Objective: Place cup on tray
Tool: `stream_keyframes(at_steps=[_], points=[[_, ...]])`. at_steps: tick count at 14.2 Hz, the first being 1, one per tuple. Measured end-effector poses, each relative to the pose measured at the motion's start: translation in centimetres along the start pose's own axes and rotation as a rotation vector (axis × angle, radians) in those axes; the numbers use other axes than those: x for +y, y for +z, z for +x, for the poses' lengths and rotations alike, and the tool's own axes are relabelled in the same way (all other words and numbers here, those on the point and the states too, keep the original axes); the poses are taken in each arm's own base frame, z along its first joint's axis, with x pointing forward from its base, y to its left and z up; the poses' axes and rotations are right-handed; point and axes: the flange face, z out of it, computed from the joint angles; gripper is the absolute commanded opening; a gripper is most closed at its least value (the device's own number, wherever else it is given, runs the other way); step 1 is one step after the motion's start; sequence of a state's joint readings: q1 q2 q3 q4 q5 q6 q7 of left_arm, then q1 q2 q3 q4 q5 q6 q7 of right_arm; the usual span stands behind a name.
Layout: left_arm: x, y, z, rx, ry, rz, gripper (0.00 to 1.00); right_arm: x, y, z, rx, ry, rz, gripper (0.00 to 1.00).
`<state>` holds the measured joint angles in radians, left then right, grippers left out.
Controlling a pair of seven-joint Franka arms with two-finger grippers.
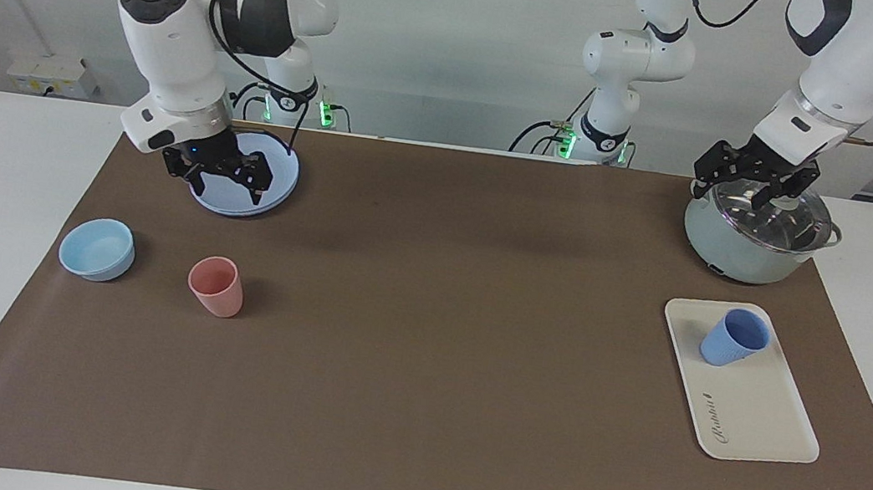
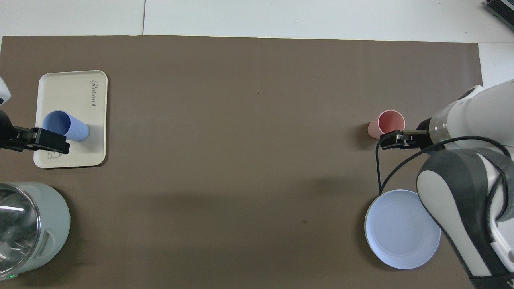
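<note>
The periwinkle-blue cup (image 1: 735,337) (image 2: 64,126) stands upright on the cream-white tray (image 1: 756,409) (image 2: 74,94), at the tray's end nearer the robots, with no gripper touching it. My left gripper (image 1: 753,181) (image 2: 38,140) hangs open high up near the blue cup, holding nothing. At the right arm's end of the table, my right gripper (image 1: 220,173) (image 2: 391,140) hangs open and empty high up near the salmon-pink cup.
A salmon-pink cup (image 1: 216,286) (image 2: 387,123) and a low light-blue bowl (image 1: 97,248) stand at the right arm's end, farther from the robots than the plate (image 2: 401,228). The pot (image 2: 28,228) stands nearer to the robots than the tray. A brown mat (image 1: 440,347) covers the table.
</note>
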<state>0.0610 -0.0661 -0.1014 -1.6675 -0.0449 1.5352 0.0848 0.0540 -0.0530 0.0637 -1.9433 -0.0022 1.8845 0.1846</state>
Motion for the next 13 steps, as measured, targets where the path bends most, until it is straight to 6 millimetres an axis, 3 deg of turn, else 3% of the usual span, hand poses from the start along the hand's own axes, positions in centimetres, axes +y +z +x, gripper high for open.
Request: stream_keyframes(at_steps=[2,4,9,13], points=[[0.2,0.0,0.0,-0.004,0.005,0.005,1.00,-1.7,-0.2,-0.4,0.006,0.010,0.001,0.99],[0.3,0.0,0.0,-0.003,0.008,0.007,1.00,-2.1,-1.1,-0.2,0.032,0.012,0.007,0.99],[0.2,0.2,0.0,-0.007,0.006,0.007,1.00,-0.4,-7.8,1.2,0.119,0.047,0.025,0.99],[0.3,0.2,0.0,-0.007,0.007,0.007,1.00,-0.1,-12.1,1.4,0.108,0.052,0.023,0.99]])
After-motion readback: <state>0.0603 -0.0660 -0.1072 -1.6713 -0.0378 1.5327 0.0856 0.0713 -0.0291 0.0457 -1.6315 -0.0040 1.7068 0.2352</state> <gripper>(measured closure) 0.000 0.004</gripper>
